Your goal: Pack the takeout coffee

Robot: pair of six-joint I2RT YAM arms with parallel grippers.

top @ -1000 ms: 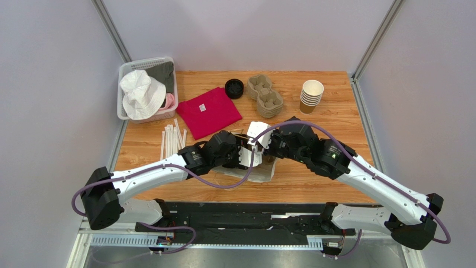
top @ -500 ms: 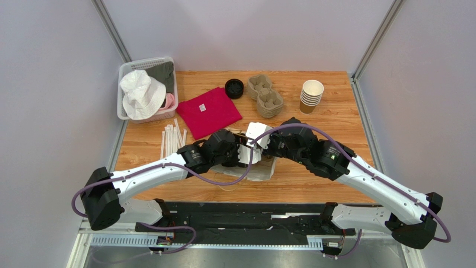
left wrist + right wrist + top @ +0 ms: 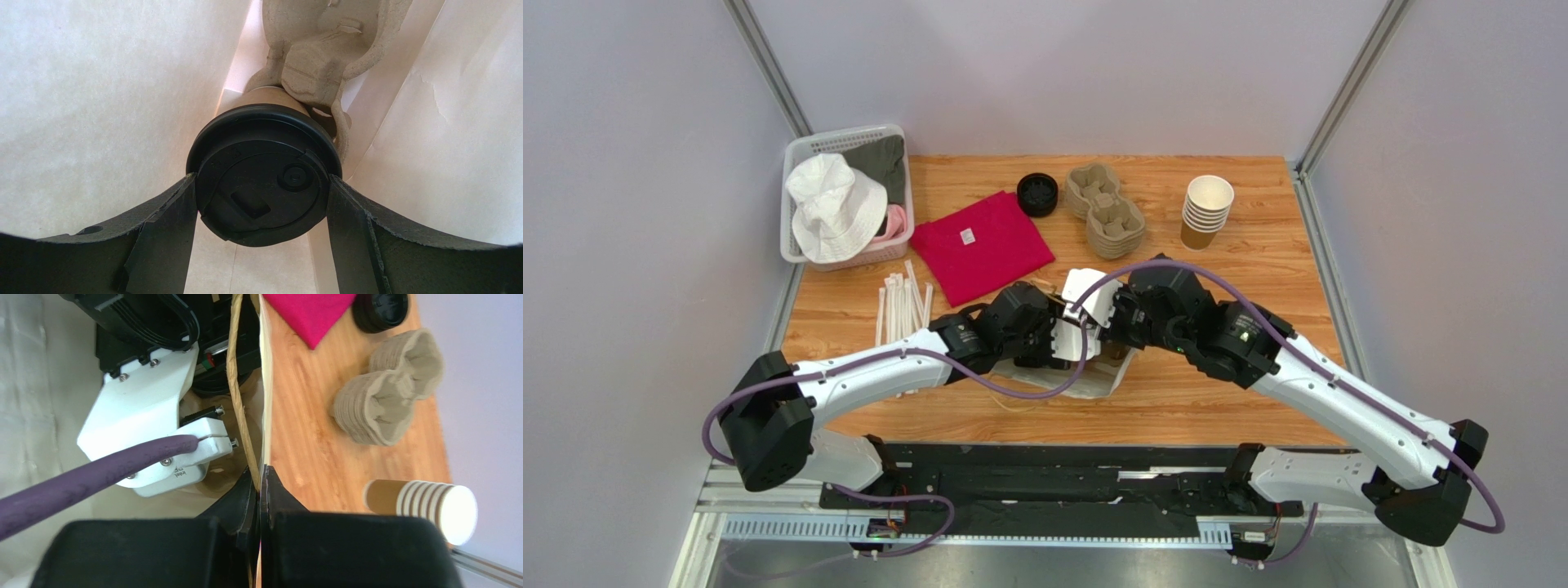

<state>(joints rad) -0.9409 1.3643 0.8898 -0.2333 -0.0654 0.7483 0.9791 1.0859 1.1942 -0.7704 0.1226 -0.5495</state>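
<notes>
The takeout coffee (image 3: pixel 264 174), a brown cup under a round black lid, is inside a white paper bag (image 3: pixel 92 92). Its base rests in a pulp cup carrier (image 3: pixel 319 55). My left gripper (image 3: pixel 263 184) is shut on the cup, one finger pressed against each side of the lid. From above, the left gripper (image 3: pixel 1060 338) is buried in the bag (image 3: pixel 1085 292) and the cup is hidden. My right gripper (image 3: pixel 260 478) is shut on the bag's upper rim (image 3: pixel 264 386), next to its paper handle (image 3: pixel 236 367). It holds the mouth up beside the left wrist.
A white basket (image 3: pixel 795 157) with a white hat stands at the back left. A red cloth (image 3: pixel 983 245), black lids (image 3: pixel 1037 194), stacked pulp carriers (image 3: pixel 1106 211) and a stack of lidless paper cups (image 3: pixel 1205 211) lie along the back. White straws (image 3: pixel 901 306) lie left of the bag.
The left arm has stretched forward and reached deeper into the bag. The right gripper and the bag rim it holds have stayed about where they were. Both grips are unchanged.
</notes>
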